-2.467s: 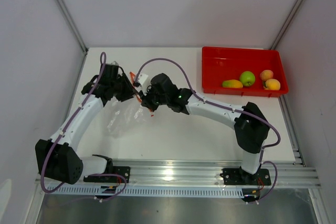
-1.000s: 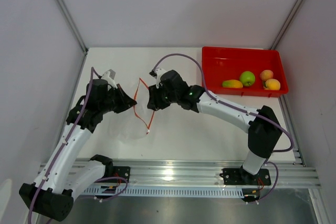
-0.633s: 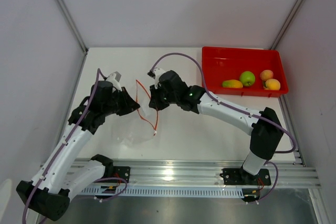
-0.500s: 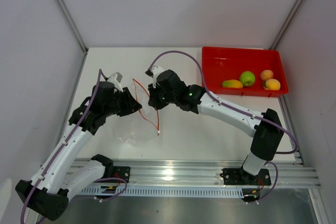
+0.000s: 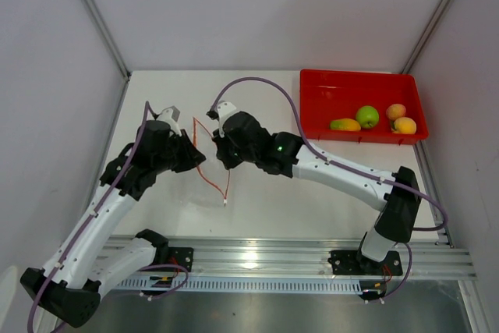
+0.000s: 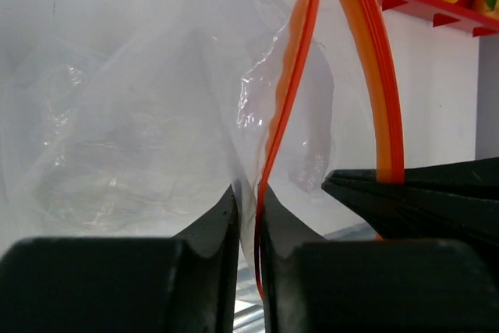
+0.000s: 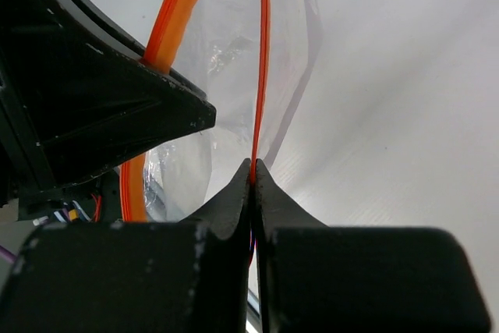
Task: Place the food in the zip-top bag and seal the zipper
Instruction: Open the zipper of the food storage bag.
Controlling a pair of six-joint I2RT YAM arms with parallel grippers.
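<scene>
The zip-top bag [image 6: 132, 130] hangs left of the red tray [image 5: 351, 83], its zipper [image 5: 212, 181] lips spread apart. The left tool [image 6: 246, 193] is clamped on one lip and the right tool [image 7: 253, 165] on the other. The food [image 5: 367, 117] lies inside the tray, nearer the right arm.

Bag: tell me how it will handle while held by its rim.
Probably floppy: the bag looks crumpled and slack. Likely light: the left gripper and right gripper hold it by fingertip pinches on the zipper. Its glossy film may slip.
</scene>
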